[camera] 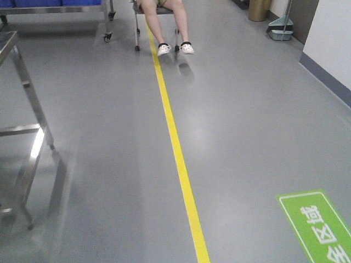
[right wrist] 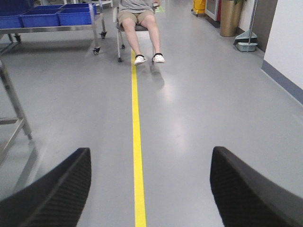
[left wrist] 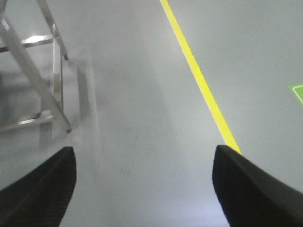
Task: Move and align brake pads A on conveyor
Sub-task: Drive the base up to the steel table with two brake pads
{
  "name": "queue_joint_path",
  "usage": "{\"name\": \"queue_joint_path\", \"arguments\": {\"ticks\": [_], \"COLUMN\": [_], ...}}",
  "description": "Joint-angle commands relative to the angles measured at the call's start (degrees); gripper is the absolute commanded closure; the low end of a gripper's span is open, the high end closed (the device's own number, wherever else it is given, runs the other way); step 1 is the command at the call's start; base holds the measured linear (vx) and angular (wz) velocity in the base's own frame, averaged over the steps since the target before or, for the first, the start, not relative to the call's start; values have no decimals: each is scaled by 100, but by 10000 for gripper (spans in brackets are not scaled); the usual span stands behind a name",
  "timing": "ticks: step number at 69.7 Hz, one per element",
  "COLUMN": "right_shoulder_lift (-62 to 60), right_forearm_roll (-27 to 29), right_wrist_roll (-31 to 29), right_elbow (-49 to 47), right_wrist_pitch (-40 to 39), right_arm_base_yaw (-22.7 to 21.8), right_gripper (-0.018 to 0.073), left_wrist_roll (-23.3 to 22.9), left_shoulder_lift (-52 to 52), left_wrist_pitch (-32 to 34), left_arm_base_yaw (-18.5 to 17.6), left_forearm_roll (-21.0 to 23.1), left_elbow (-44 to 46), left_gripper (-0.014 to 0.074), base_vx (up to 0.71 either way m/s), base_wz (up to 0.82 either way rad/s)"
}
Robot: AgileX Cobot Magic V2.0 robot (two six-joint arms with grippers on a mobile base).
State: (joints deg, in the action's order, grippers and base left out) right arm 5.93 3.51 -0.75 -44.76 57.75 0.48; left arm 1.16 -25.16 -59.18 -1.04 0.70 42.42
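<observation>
Brake pads A and conveyor were out of every view, left gripper (left wrist: 143, 156) and right gripper (right wrist: 150, 156) both spread empty over grey floor (camera: 247, 109); pads, presumably stiff and weighty, would want pinching across their narrow width.

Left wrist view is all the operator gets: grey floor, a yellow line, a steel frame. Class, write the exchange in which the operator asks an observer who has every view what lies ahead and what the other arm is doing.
Operator: Where does the yellow line lead?
Observer: To a seated person in a chair, white shoes down at the line's far end.
Operator: Is the other arm carrying anything?
Observer: No. The right tool is open, with only bare floor between its fingers.
</observation>
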Motion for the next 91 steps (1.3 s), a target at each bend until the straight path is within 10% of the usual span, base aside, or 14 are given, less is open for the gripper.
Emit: {"name": "queue_joint_path", "arguments": {"ticks": [1,91], "right_shoulder_lift": [177,177], "right_forearm_roll": [-20,-25], "right_wrist_roll": [-33,-33], "right_elbow": [-104,-104], "right_wrist_pitch": [-408,-416], "right_arm_base_yaw": [-4,-4], "right_gripper": [61,61], "left_wrist_roll": [-31,-31], "left_shoulder_lift": [-48,-48], "left_wrist_pitch": [364,367], "left_arm_base_yaw": [-45,-45], "left_forearm_roll": [40,40], "left_elbow": [137,137], "left_gripper": [51,51], "base_vx": [74,67], "base_wz": [-16,3]}}
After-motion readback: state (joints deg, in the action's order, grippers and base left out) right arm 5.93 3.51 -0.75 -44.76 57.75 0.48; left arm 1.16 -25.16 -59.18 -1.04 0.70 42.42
